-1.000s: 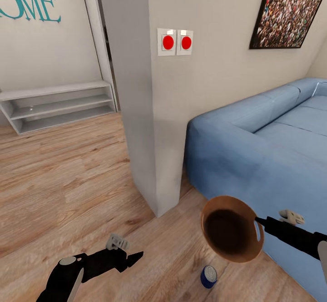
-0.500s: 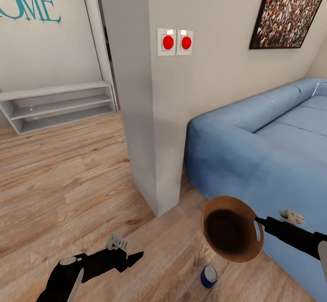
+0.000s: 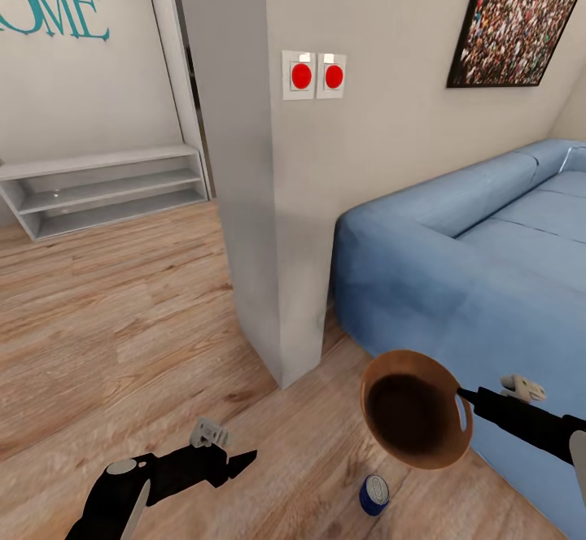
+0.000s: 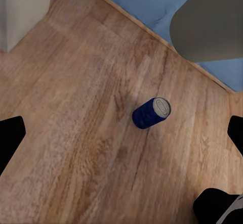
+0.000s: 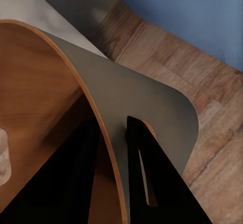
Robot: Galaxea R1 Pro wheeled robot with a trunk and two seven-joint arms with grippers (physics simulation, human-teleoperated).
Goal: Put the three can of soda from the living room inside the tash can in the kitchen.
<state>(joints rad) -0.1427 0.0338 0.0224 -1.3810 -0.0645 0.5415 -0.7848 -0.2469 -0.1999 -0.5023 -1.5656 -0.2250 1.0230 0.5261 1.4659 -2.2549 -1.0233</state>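
Observation:
A blue soda can [image 3: 374, 494] with a silver top stands upright on the wood floor, just below the trash can [image 3: 417, 408]. The bin hangs tilted above the floor, its brown inside facing me. My right gripper [image 3: 464, 395] is shut on its rim, and the right wrist view shows a finger [image 5: 152, 183] on each side of the grey wall [image 5: 142, 102]. My left gripper [image 3: 240, 460] hovers low to the can's left, open. In the left wrist view the blue can [image 4: 151, 113] stands between the wide-spread fingertips [image 4: 10, 138], untouched. The orange cans are out of view.
A blue sofa [image 3: 488, 255] stands close on the right. A grey wall corner [image 3: 277, 239] with two red switches juts out straight ahead. A low white shelf [image 3: 106, 186] sits by the far left wall, with open wood floor [image 3: 122, 337] before it.

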